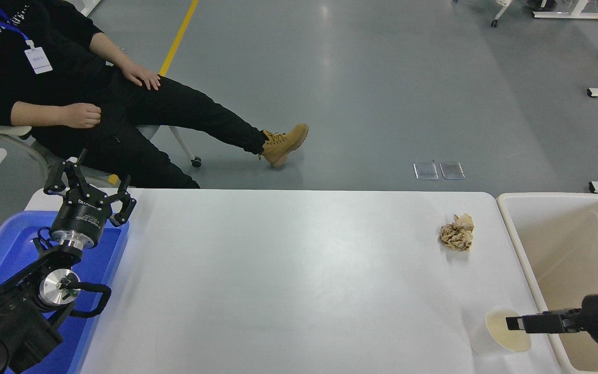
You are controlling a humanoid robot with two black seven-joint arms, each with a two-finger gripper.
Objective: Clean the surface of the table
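The white table surface (278,270) holds a crumpled brown paper ball (456,232) at the far right and a white paper cup (488,337) lying tilted near the front right edge. My right gripper (513,323) reaches in from the right edge, low over the cup's open mouth. The view does not show whether it touches the cup or how it stands. My left gripper (90,183) is parked at the lower left above the blue tray, open and empty.
A beige rectangular bin (518,244) stands against the table's right end. A blue plastic tray (3,249) sits at the left end under the left arm. A person in black (122,114) sits beyond the far left corner.
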